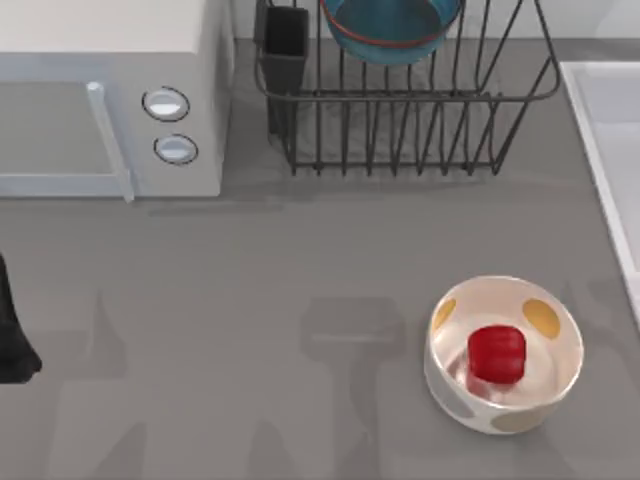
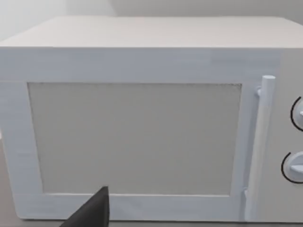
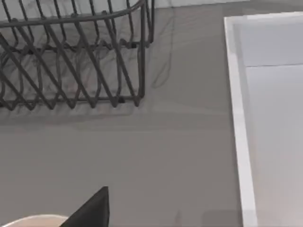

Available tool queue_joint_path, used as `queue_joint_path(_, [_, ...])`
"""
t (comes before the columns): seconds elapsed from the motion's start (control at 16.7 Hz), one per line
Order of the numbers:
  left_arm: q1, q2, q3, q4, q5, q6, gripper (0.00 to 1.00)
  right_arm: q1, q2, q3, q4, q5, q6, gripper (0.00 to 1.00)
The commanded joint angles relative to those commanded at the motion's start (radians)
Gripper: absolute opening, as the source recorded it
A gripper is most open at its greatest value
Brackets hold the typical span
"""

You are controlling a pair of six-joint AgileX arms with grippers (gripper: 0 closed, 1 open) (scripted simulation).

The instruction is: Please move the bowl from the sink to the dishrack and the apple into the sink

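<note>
The blue bowl [image 1: 390, 30] with its red-orange rim line rests in the dark wire dishrack [image 1: 400, 130] at the back middle. The red apple [image 1: 497, 354] lies inside a cream spotted bowl [image 1: 560, 330] at the front right. The pale sink [image 1: 600, 150] runs along the right edge, and its basin holds nothing where it shows. A black part of my left arm [image 1: 12, 340] sits at the table's left edge. A dark piece of my left gripper [image 2: 92, 213] faces the microwave door. A dark piece of my right gripper [image 3: 92, 210] hangs over the table between the dishrack [image 3: 71, 61] and the sink rim [image 3: 236, 118].
A white microwave [image 1: 110, 100] with two round knobs stands at the back left. A black utensil cup [image 1: 285, 50] sits at the rack's left corner. Bare grey tabletop spans the middle and front left.
</note>
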Motion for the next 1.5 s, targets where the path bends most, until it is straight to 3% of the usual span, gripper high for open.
queue_joint_path(0.42, [0.0, 0.0, 0.0, 0.0, 0.0, 0.0, 1.0, 0.197, 0.729, 0.477, -0.418, -0.01, 0.206, 1.0])
queue_joint_path(0.78, [0.0, 0.0, 0.0, 0.0, 0.0, 0.0, 1.0, 0.328, 1.171, 0.812, -0.69, -0.009, 0.34, 1.0])
queue_joint_path(1.08, [0.0, 0.0, 0.0, 0.0, 0.0, 0.0, 1.0, 0.377, 1.329, 0.941, -0.786, -0.003, 0.389, 1.0])
queue_joint_path(1.5, [0.0, 0.0, 0.0, 0.0, 0.0, 0.0, 1.0, 0.374, 1.339, 0.928, -0.768, -0.003, 0.389, 1.0])
